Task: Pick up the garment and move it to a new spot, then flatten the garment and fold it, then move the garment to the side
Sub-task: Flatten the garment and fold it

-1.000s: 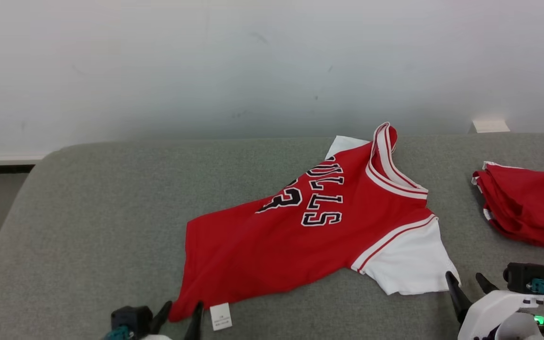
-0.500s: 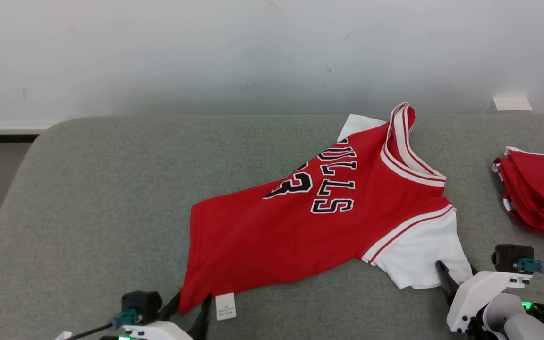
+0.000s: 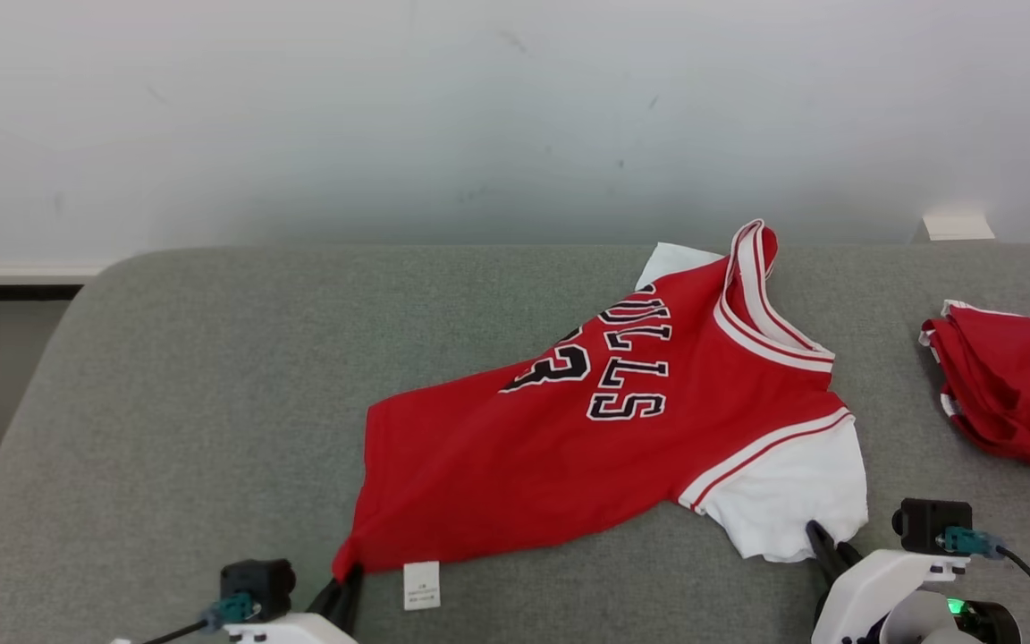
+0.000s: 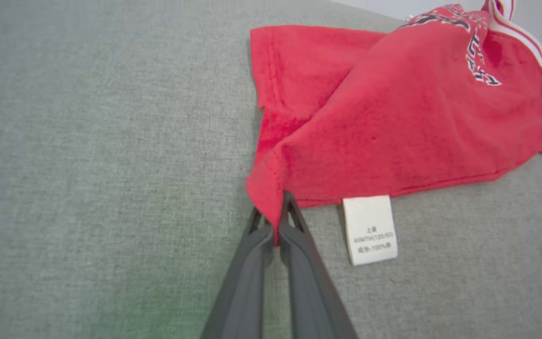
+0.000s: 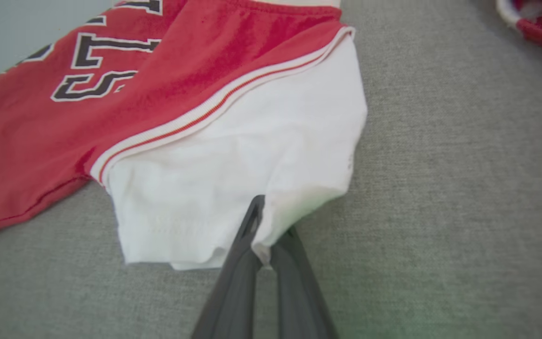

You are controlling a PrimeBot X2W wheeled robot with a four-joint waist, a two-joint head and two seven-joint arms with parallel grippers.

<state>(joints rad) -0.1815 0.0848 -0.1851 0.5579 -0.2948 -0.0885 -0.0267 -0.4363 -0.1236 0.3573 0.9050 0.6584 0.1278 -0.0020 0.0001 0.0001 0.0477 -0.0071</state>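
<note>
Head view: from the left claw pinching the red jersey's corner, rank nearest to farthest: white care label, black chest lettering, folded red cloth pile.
1. White care label, just right of the left gripper.
2. Black chest lettering, up and right on the jersey.
3. Folded red cloth pile, at the far right.

garment [image 3: 604, 438] ctr on surface [image 3: 193, 376]; pile [image 3: 1016, 394] to right

Red folded pile [image 3: 1011, 398] cut by right edge, label [image 4: 370, 230] print unreadable, far sleeve [image 3: 669, 263] mostly hidden behind garment [image 3: 551, 438]
</note>
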